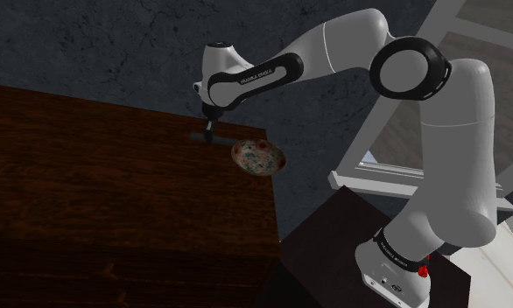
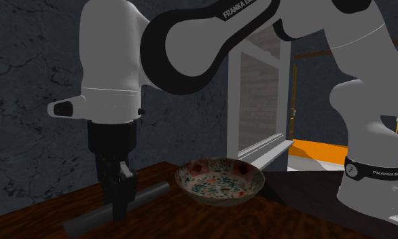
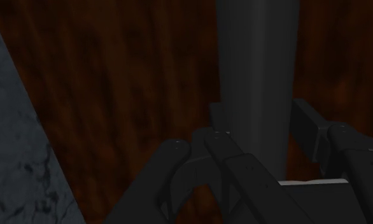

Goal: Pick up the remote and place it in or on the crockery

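Wrist view: gripper (image 3: pixel 260 121) clasps grey remote (image 3: pixel 258 57).
Second exterior view: floral bowl (image 2: pixel 220 180) at cabinet's (image 2: pixel 293 210) corner.
Arm: hand points down.

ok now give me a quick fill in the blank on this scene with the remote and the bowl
1. The dark grey remote lies flat on the brown ____ surface.
2. The patterned bowl sits upright beside the remote and holds ____.
3. The gripper is down at the ____, not at the bowl.

Missing words: wooden; nothing; remote
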Tool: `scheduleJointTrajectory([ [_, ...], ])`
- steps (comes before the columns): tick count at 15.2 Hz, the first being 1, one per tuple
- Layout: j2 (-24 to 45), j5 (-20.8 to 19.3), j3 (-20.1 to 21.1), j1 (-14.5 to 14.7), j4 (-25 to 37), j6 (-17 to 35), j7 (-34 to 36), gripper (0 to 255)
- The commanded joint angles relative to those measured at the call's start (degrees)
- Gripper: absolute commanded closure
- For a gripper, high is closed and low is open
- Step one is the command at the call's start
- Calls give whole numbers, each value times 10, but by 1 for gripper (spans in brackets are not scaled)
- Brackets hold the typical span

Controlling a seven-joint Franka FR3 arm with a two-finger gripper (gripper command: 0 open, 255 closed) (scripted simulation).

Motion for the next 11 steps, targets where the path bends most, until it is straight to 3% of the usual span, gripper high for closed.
scheduleJointTrajectory([
  [1,1,0,-1,-1,0,0,0,255],
  [11,-19,3,1,-2,7,-27,-4,255],
])
